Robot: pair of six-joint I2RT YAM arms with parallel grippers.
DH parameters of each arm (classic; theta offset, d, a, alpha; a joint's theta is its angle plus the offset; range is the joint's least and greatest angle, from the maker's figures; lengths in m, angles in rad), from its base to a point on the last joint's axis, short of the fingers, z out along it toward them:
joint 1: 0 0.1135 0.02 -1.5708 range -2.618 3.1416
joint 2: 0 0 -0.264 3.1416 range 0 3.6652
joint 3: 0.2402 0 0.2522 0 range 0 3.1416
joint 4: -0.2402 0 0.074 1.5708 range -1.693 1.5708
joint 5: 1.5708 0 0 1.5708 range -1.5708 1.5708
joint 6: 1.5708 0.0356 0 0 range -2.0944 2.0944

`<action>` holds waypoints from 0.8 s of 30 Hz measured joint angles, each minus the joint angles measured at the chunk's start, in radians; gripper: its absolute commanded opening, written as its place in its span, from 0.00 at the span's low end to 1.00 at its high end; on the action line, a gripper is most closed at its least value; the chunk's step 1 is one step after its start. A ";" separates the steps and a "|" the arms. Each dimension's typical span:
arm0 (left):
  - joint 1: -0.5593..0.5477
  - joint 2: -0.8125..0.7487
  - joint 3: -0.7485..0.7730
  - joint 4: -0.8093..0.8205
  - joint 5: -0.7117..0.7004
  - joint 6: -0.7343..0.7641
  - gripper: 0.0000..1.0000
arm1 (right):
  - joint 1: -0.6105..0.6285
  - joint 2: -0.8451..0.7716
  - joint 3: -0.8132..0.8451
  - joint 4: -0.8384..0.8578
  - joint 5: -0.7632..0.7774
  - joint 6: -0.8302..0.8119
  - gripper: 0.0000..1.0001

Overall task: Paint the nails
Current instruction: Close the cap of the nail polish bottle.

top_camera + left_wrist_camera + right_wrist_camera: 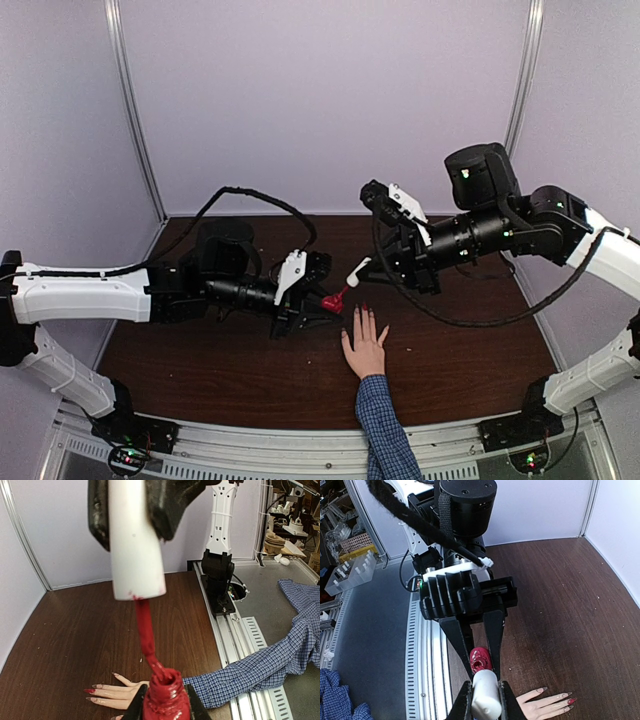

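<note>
Brown tabletop (200, 370) is carrying the whole scene, and the two arms are meeting above its middle. From the left side, the left gripper (318, 308) is clamping a small red polish bottle (332, 301) with its open neck facing up; the left wrist view is showing the jaws closed snugly on the bottle's shoulders. From the right side, the right gripper (372, 266) is pinching the white cap (358, 270), and the red brush stem (145, 635) under that cap is slanting down into the bottle's mouth.

Lying flat just beside the bottle, on its right-arm side and nearer the bases, a light-skinned hand (365, 345) in a blue checked sleeve (385, 430) is pointing its fingers away from the bases, so its long axis is running front to back. The nails (362, 309) are sitting at the far fingertips, very near the bottle; one is looking dark red in the wrist views, the others appearing unpainted or too small to judge. The brush-holding right gripper is likely needing only a short lift and a swing toward the bases to reach them.
</note>
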 measured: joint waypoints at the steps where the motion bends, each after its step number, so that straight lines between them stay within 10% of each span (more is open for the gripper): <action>1: 0.000 0.000 0.000 0.000 -0.001 0.000 0.00 | 0.000 0.000 0.000 0.000 0.004 0.000 0.00; 24: 0.000 0.000 0.018 -0.033 -0.014 0.000 0.00 | 0.024 0.015 0.003 -0.006 0.026 -0.024 0.00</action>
